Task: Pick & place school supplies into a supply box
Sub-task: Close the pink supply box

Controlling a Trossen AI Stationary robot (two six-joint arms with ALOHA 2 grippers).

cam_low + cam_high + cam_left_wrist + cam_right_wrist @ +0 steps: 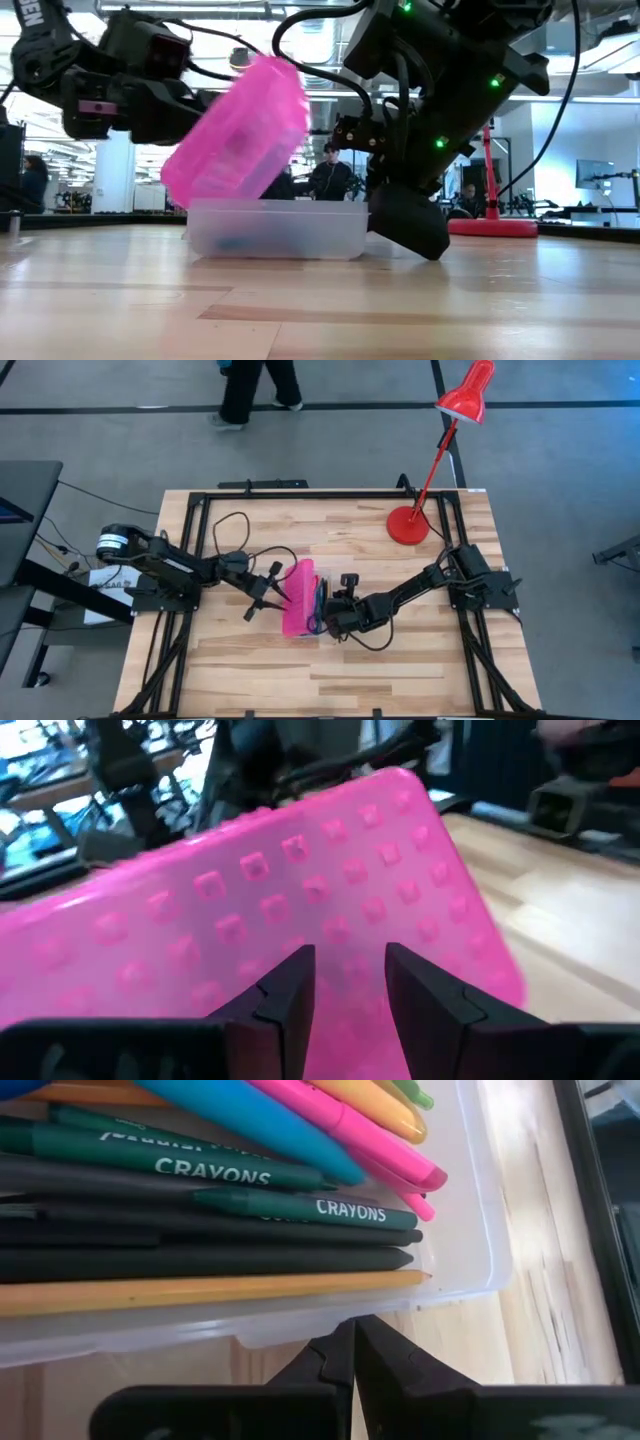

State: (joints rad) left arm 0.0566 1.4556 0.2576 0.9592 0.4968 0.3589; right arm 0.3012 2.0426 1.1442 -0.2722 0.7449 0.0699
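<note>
The supply box sits mid-table. Its clear base [275,230] holds several pens, crayons and markers [250,1190] in green, black, yellow, blue, pink and orange; I see no scissors. The pink studded lid [240,130] stands tilted over the base, with its lower edge at the base's left rim. My left gripper [350,970] is at the lid's left side [268,595], its fingers a little open. My right gripper [353,1335] is shut, low at the box's right side [335,618]. My left gripper's open fingertips [295,975] lie against the lid's studded outer face [340,920], coming level from the table's left, with nothing between them. The lid leans tilted, its upper edge [290,75] raised over the base. My right gripper's shut fingertips [345,1345] meet the clear base's right long wall [300,1325] near its lower rim, coming slanting down from the table's right. The base stays flat on the table.
A red desk lamp stands with its base [408,525] on the far right of the table and its head [466,395] above. Cables [235,525] loop over the table's left part. A person [255,390] walks beyond the far edge. Bare wood lies toward the near edge.
</note>
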